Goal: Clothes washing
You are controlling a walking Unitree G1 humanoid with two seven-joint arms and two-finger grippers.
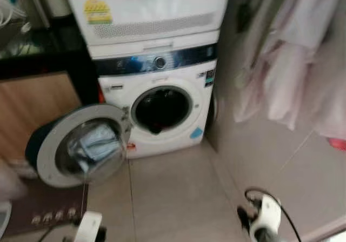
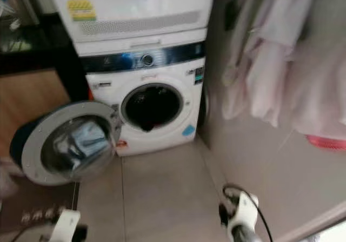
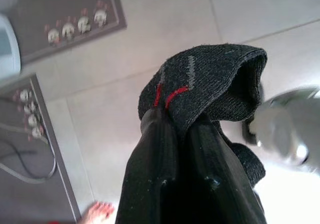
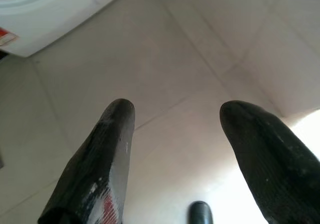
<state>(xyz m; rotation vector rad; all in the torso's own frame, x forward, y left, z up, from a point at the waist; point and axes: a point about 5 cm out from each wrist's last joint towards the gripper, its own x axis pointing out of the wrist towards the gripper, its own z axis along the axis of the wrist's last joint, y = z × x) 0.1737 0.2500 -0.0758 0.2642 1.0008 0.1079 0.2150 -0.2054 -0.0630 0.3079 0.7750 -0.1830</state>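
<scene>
Sock (image 3: 210, 79), soft and floppy, probably light, is pinched at one end in the left pincer (image 3: 182, 121), right pincer (image 4: 175, 119) gaping over floor (image 4: 200, 44).

A white front-loading washing machine (image 1: 157, 104) stands under a second white appliance (image 1: 148, 9), and its round door (image 1: 81, 145) is swung wide open to the robot's left, with dark laundry (image 1: 159, 109) visible inside the drum. Pale garments (image 1: 292, 64) hang to the right above the tiled floor (image 1: 173, 193), and a dark mat (image 1: 46, 207) lies on the left. The picture is blurred, so the two white parts at the bottom edge are probably the robot's arms.
</scene>
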